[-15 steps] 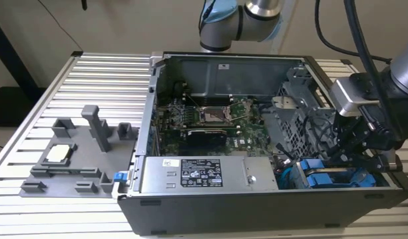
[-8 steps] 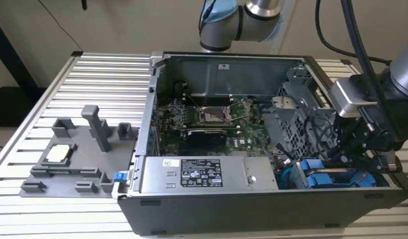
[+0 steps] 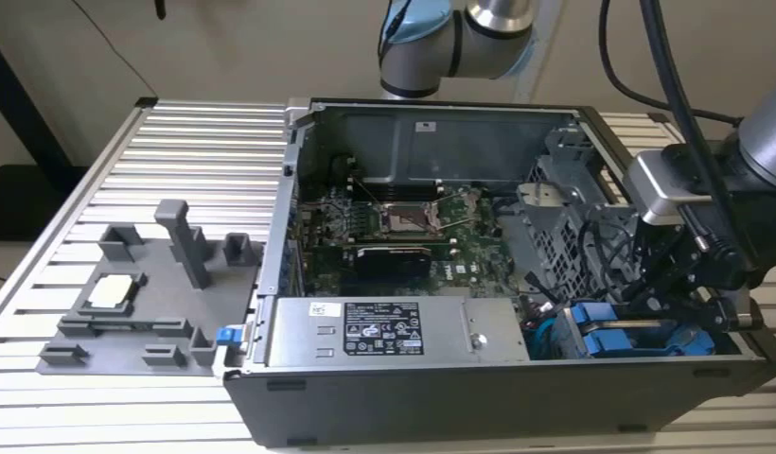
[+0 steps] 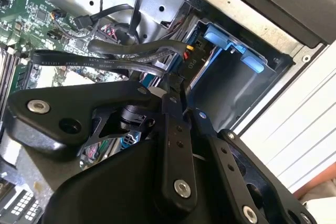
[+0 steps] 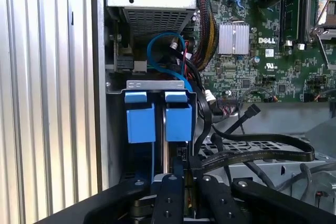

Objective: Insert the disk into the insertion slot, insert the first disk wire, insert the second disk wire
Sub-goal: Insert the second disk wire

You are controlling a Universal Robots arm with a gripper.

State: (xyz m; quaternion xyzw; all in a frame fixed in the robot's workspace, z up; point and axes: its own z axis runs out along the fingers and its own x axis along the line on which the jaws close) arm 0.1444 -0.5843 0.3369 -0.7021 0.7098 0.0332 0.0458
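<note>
Two bright blue carrier fronts (image 5: pixel 178 121) (image 3: pixel 611 340) sit side by side in the dark grey drive cage, the insertion slot (image 5: pixel 157 84) (image 4: pixel 231 95), at the case's near corner on the exterior view's right. The disk's metal body is hidden inside the cage. My gripper (image 5: pixel 189 174) (image 4: pixel 174 83) (image 3: pixel 672 301) reaches down into the case right beside the cage. Its fingers are closed on the end of a flat black disk wire (image 5: pixel 262 153) (image 4: pixel 110 62), which it holds against the cage's open side. A second black wire (image 4: pixel 136 48) runs alongside.
A grey power supply box with a sticker (image 3: pixel 381 329) lies next to the cage. The green motherboard (image 3: pixel 401 222) and a heat sink (image 5: pixel 233 38) are further in, with a wire bundle (image 5: pixel 202 30) between. A grey fixture (image 3: pixel 149 284) stands on the ribbed table (image 3: pixel 186 142).
</note>
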